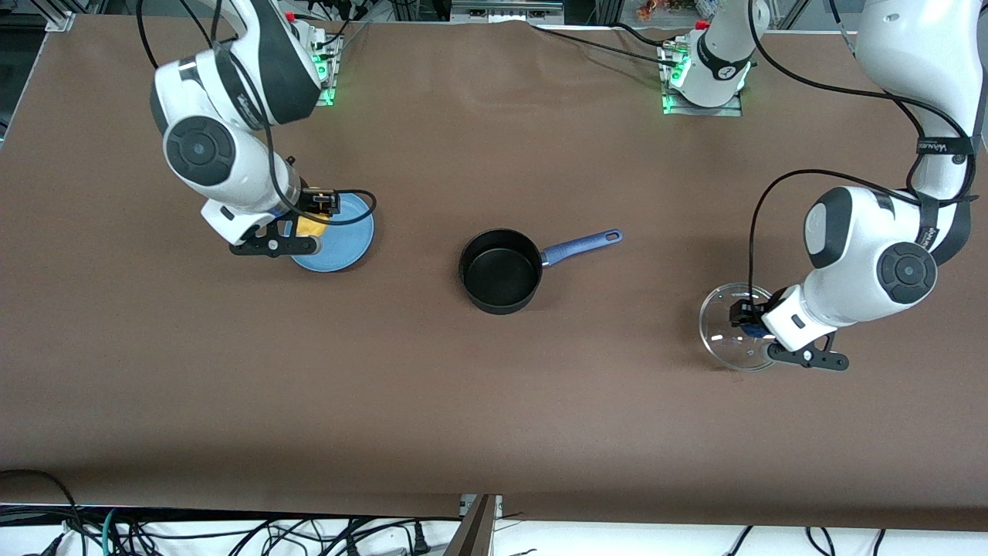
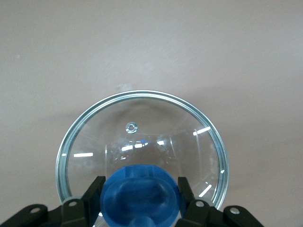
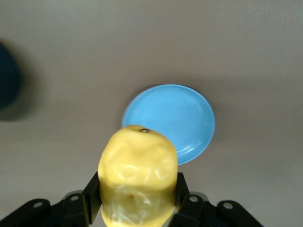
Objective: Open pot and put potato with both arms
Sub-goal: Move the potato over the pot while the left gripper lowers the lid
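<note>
The right gripper clamps the lumpy yellow potato over the flat light-blue plate; the open black saucepan sits toward the left arm's end (left gripper pinches the glass lid's blue knob).

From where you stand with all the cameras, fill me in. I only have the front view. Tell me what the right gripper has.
Observer: The right gripper is shut on the potato, lifted above the light-blue plate.
Operator: Confirm the plate holds nothing else.
Observer: In the right wrist view the plate's surface is bare.
Operator: Now report the left gripper's hold.
Observer: The left gripper has its fingers on either side of the blue knob of the glass lid. The lid is off the pot, toward the left arm's end of the table.
</note>
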You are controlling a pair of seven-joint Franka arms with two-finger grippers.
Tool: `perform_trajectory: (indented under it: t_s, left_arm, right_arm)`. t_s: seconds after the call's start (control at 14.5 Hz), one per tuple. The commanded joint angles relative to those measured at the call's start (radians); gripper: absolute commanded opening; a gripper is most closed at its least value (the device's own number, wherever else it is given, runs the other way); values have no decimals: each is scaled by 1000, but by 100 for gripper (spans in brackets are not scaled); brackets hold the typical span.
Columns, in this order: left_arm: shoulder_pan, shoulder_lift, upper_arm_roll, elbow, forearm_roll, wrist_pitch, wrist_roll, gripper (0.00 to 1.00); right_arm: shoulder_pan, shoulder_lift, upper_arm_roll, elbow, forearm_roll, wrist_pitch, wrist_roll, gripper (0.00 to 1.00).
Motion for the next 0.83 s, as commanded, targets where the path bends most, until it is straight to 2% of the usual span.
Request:
perform_trajectory:
  t_s: [0.0, 0.14, 0.28, 0.41, 0.48, 0.55, 0.76]
  left_arm:
    - [12, -47, 15, -152, -28, 128, 74, 54]
    - [17, -45, 15, -215, -28, 208, 75, 54]
    - [22, -41, 15, -273, -28, 288, 75, 55]
    - [31, -38, 15, -289, -28, 311, 75, 59]
    - [35, -38, 15, -287, -28, 310, 74, 76]
    - [39, -45, 15, -276, -28, 296, 68, 100]
    - [40, -120, 4, -200, -62, 114, 54, 100]
  right_arm:
    - [64, 90, 6, 122, 57, -22, 160, 30]
    - [128, 174, 6, 213, 56, -10, 247, 30]
    - [185, 291, 6, 357, 56, -5, 390, 30]
    - [237, 391, 6, 471, 56, 24, 508, 30]
    - [256, 425, 6, 494, 56, 74, 545, 30]
    - [279, 445, 6, 496, 56, 129, 582, 30]
    - [320, 515, 6, 496, 54, 262, 651, 30]
